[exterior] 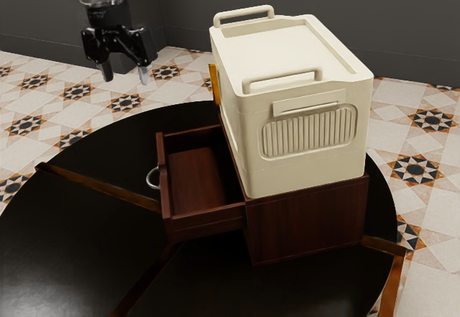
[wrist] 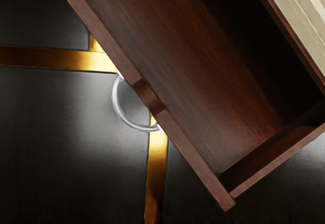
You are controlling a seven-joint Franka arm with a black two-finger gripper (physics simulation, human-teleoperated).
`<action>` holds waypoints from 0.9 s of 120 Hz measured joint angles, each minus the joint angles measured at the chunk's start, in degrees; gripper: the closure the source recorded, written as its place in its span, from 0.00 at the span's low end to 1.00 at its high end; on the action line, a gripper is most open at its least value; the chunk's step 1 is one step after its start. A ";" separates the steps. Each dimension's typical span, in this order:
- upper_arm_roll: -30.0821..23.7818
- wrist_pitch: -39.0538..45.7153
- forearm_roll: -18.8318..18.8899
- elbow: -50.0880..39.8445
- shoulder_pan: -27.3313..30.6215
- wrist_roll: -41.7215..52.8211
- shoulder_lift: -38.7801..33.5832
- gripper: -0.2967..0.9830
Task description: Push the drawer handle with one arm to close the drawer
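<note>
The drawer [exterior: 198, 177] stood out from its cabinet [exterior: 309, 220], its ring handle [wrist: 115, 101] outermost. Your gripper [exterior: 126, 74] hung above and apart, spread and empty, presumably leaving you room to descend outside the handle and push inward; the cream box [exterior: 287, 51] probably steadied the cabinet.

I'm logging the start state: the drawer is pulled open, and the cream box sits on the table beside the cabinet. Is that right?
Not quite: the exterior view shows the cream box on top of the cabinet. The drawer is indeed pulled open.
</note>
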 joint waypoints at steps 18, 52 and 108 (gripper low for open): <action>0.69 5.90 2.31 -14.39 -1.75 0.37 -6.56 0.23; 22.12 24.20 16.48 -49.30 -17.85 7.37 -28.63 0.35; 30.66 44.13 25.14 -51.37 -26.54 22.86 -18.70 0.76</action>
